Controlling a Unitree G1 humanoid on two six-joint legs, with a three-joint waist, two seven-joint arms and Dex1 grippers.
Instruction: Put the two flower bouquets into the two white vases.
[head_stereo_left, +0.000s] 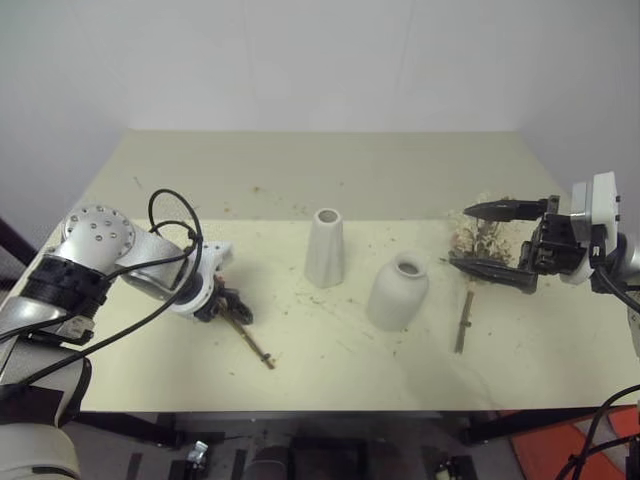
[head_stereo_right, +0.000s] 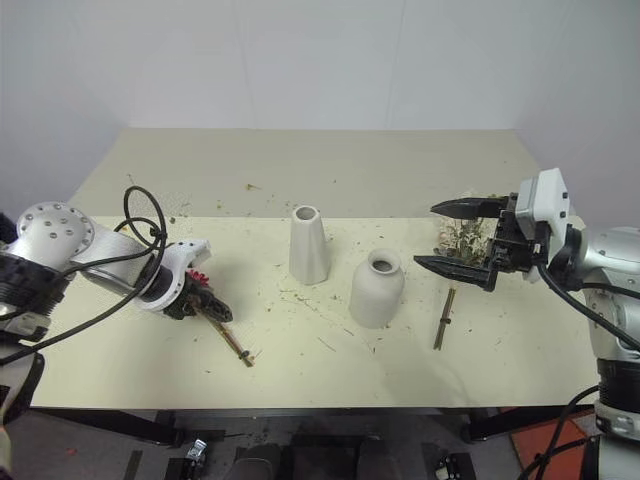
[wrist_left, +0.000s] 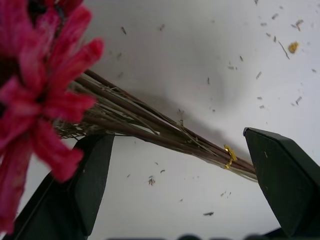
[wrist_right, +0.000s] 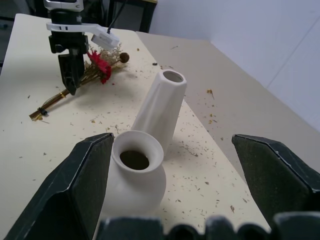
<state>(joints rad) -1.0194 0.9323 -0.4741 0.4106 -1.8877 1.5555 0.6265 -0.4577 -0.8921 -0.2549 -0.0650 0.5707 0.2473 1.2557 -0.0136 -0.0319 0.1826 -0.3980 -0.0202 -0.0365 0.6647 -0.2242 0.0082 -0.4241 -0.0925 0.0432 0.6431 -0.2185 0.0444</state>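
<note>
Our left pincer (wrist_left: 175, 200), fingers apart, straddles the pink bouquet's stems (wrist_left: 150, 127), which lie crosswise between them on the table (head_stereo_left: 300, 180).

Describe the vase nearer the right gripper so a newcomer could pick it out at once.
On the cream table, two white vases stand close together near the middle, both upright. The one you want is the shorter vase, on the side of the open right gripper. Unlike the tall vase, which is slim and tapered, it is wide and bell-shaped with a narrow flared mouth.
</note>
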